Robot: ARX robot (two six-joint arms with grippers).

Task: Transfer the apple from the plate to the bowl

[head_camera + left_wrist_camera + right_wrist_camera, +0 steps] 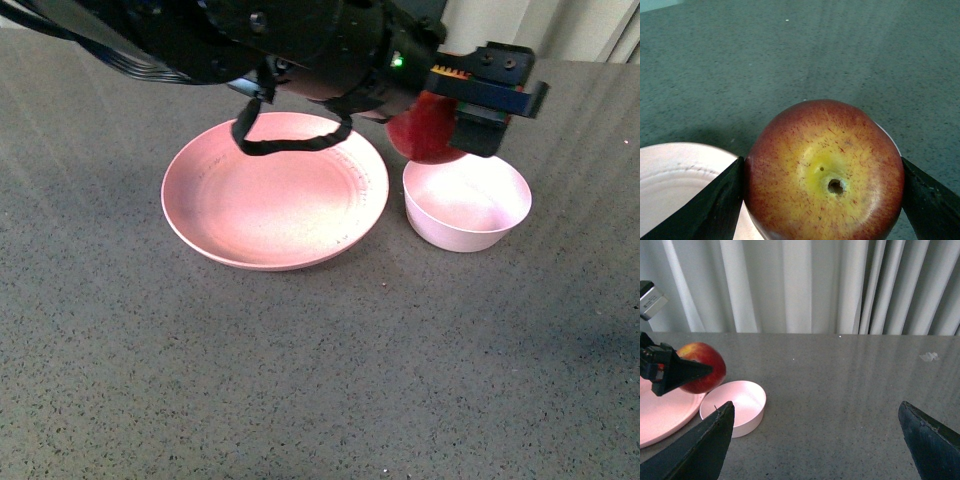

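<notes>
Grey speckled tabletop (320, 380) all round, pale pleated curtains (805, 285) at the back, and we're right in the carry. The left gripper (445, 120) is clamped on the apple (425, 135). The left wrist view shows it best, with one dark finger (715, 205) pressed to each flank of the apple (825, 175) and the stem end facing the camera. It's red with a yellow patch round the stem hole, and it sits square between the jaws.

Where is it? Off the plate (200, 235), up in the air, clear of everything. Straight beneath the hand is the bowl (465, 235), though by my read the apple hangs over the bowl's rim on the plate side rather than over its middle. The right wrist view backs that up: the apple (702, 367) is raised above the gap where plate (660, 420) and bowl (735, 407) nearly meet.

The plate, back towards the arm's wrist side, holds nothing now, only a black cable loop (290, 140) dangling above it from the arm. The bowl holds nothing either; its pale inside is bare.

The lift looks done and the transfer is almost there. The next move calls for a small shift further out past the fingertips to centre over the bowl, then a gentle drop and release. The bowl is only a little wider than the fruit, so a sloppy release could clip the rim or tip it.

The right gripper (815, 445) idles well away, jaws spread wide with nothing between them.
</notes>
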